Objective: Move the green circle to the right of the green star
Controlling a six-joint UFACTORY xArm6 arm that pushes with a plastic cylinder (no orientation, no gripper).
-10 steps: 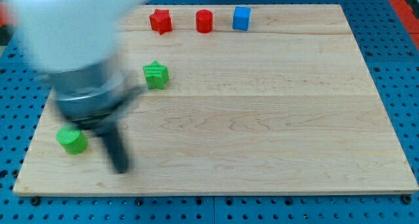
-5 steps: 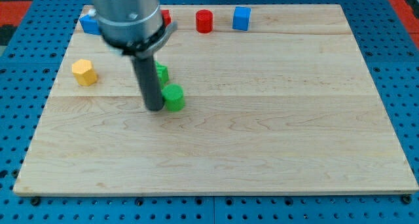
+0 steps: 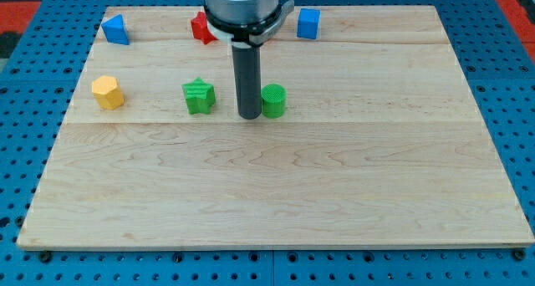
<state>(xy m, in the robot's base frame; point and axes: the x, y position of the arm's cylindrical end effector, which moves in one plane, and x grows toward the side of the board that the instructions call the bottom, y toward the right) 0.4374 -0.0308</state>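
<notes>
My tip rests on the wooden board, between the green star and the green circle. It sits just beside the circle's left edge, touching it or very nearly so (the narrow seam between rod and block is too fine for me to call). The star lies to the view's left of my tip, clearly apart from it. The green circle is therefore on the view's right of the green star, roughly level with it, with my rod standing between the two.

I carry no jaws: my end is a plain dark rod, holding nothing, only standing upright against the board. Its upper part widens into a grey collar that runs off the view's top, so the rest of my arm is cut off.

That collar hides part of what lies behind it. The red block at the view's top shows only its left portion, pointed enough to suggest a star, though I cannot be sure. The blue cube peeks out just right of the collar. Further left are a blue block of roughly triangular look and a yellow block, apparently hexagonal, both well apart from my tip.
</notes>
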